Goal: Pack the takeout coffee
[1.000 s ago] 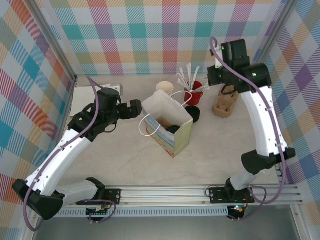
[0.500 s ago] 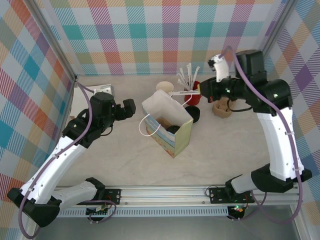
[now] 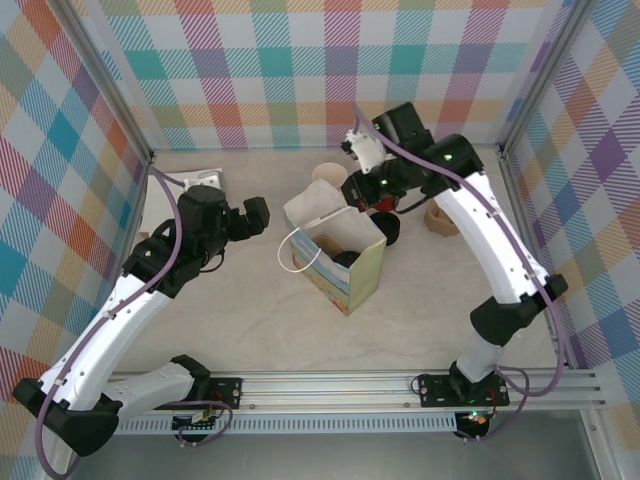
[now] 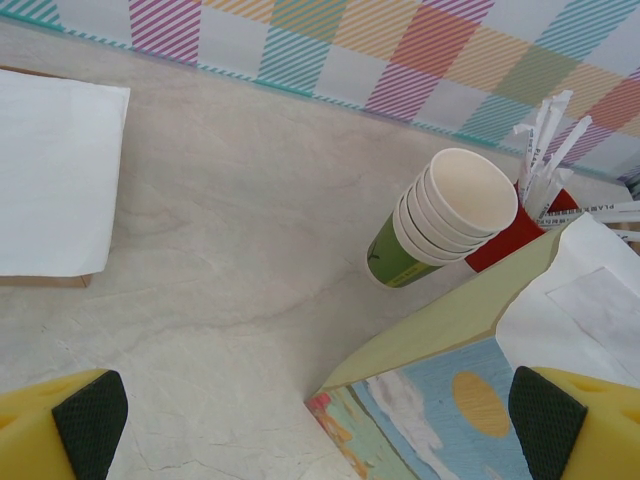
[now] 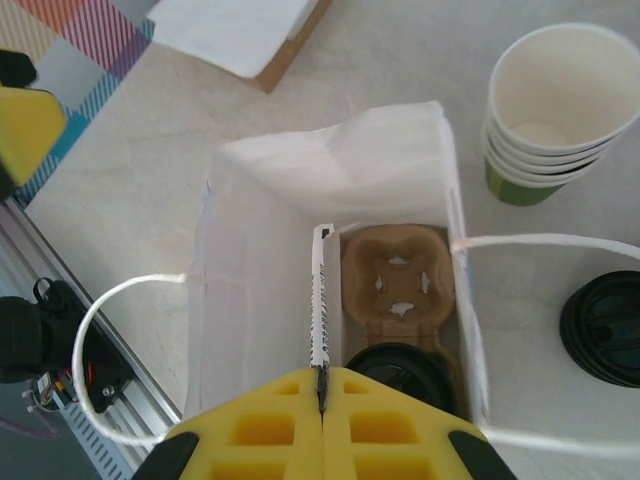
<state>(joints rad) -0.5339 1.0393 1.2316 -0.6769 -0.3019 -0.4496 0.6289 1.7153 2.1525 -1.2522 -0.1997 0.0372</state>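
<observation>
Since the earlier frames the right arm has swung from the far right corner of the table to a position over the open paper bag [image 5: 250, 250], while the left arm has barely shifted. The right gripper [image 5: 322, 380] is clenched on a white wrapped stirrer [image 5: 318, 300], which hangs into the mouth of the bag; dark print runs along the wrapper but is too small to read. No brand or label can be read on the bag, whose outer face carries a painted sun and cloud on blue. The takeout coffee [image 5: 400, 365] stands inside the bag in the near pocket of a cardboard carrier [image 5: 395, 280]. Its black lid faces up just below and to one side of the right fingertips, not touching them. The carrier's other pocket is vacant. The left gripper [image 4: 320, 430] hangs released, its fingers [image 4: 90, 415] spread wide, beside the bag's outer wall and well apart from the coffee. Beyond the bag stand a stack of paper cups [image 5: 545, 110] and a red cup [image 4: 500, 250] of stirrers, with a stack of black lids [image 5: 605, 325] nearby.
</observation>
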